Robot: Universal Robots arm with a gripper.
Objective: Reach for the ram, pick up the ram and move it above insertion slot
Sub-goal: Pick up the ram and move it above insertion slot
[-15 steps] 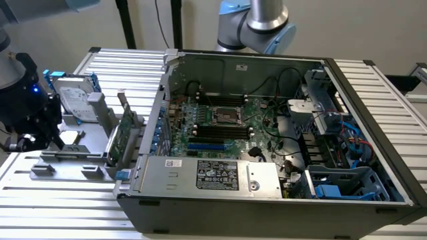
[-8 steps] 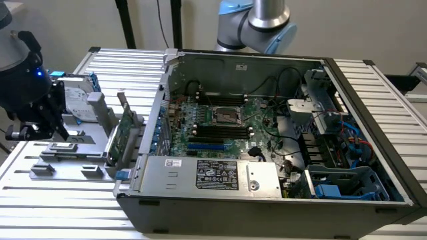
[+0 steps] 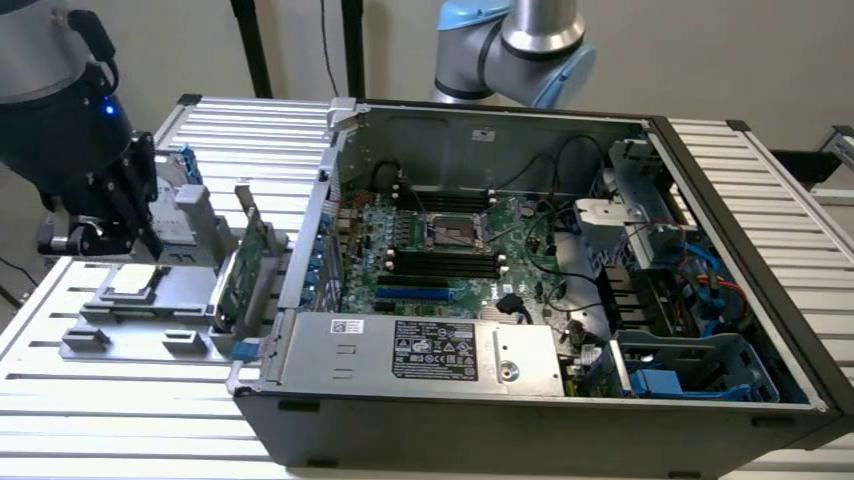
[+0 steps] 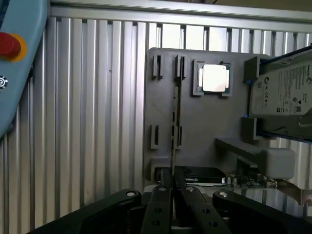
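Observation:
The ram (image 4: 174, 114) is a thin stick seen edge-on, held up above the grey fixture plate (image 4: 204, 122). My gripper (image 4: 173, 173) grips the ram. Its two black fingers (image 4: 160, 204) stand close together with the ram held between them. In the exterior view the gripper (image 3: 114, 240) hovers over the fixture plate (image 3: 134, 320) at the exterior view's left, beside the open computer case. The motherboard's black slots (image 3: 441, 262) lie inside the case.
On the fixture sit a silver processor (image 4: 213, 78), a hard drive (image 4: 285, 92) and an upright green expansion card with a metal bracket (image 3: 240, 265). The case wall (image 3: 314, 230) rises between fixture and motherboard. A red button (image 4: 7, 45) sits on a blue box by the slatted table.

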